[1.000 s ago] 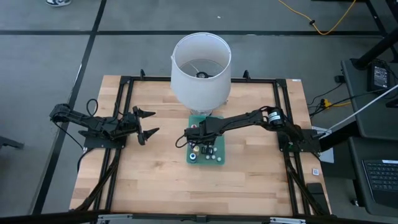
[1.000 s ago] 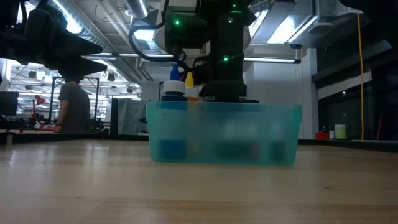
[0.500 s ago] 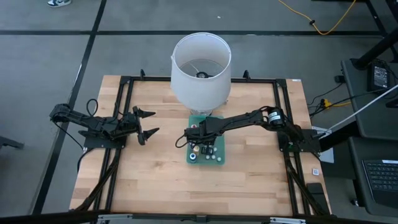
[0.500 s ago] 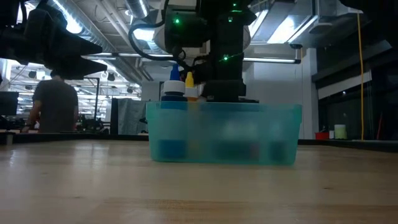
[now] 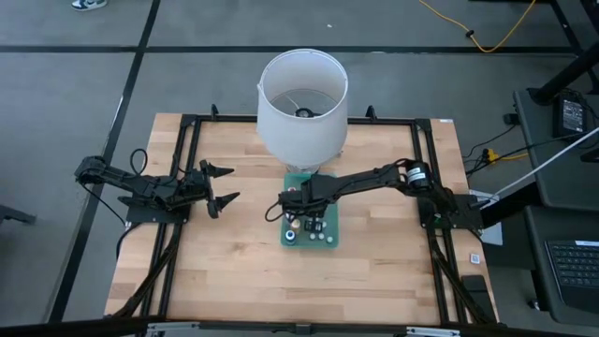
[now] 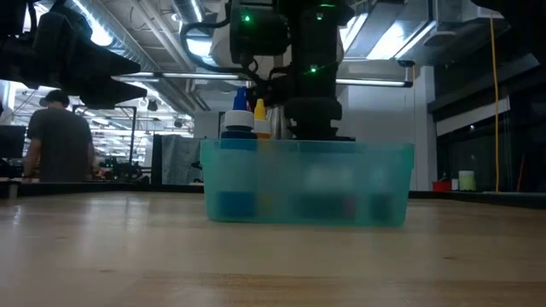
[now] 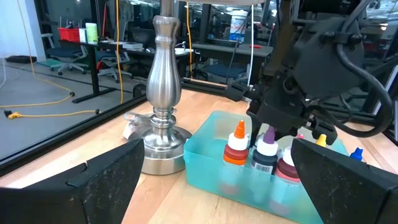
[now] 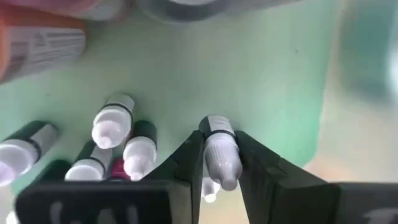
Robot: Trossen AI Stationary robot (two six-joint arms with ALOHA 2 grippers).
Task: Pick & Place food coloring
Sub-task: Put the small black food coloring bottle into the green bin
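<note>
A teal bin (image 5: 328, 241) stands at the table's middle, seen side-on in the low view as the bin (image 6: 307, 183). Several small food coloring bottles stand in it, among them orange-tipped (image 7: 237, 140), purple-tipped (image 7: 267, 144), yellow (image 7: 321, 140) and blue (image 7: 356, 152). My right gripper (image 5: 298, 217) reaches down into the bin and is shut on one white-capped bottle (image 8: 217, 149). My left gripper (image 5: 225, 184) waits open over the table's left part, well away from the bin. My right gripper (image 8: 221, 177) pinches the bottle's white cap (image 8: 214, 142) between its two fingers (image 8: 189, 163), one on each side. The fingers come from above, pointing down into the bin. Whether the bottle's foot still stands on the bin floor, I cannot tell.
A lamp with a white shade (image 5: 301, 98) and metal base (image 7: 163, 140) stands just behind the bin. Other bottles (image 8: 112, 121) crowd close beside the held one. A black frame (image 5: 187, 187) borders the table. A person (image 6: 55, 141) is in the room beyond.
</note>
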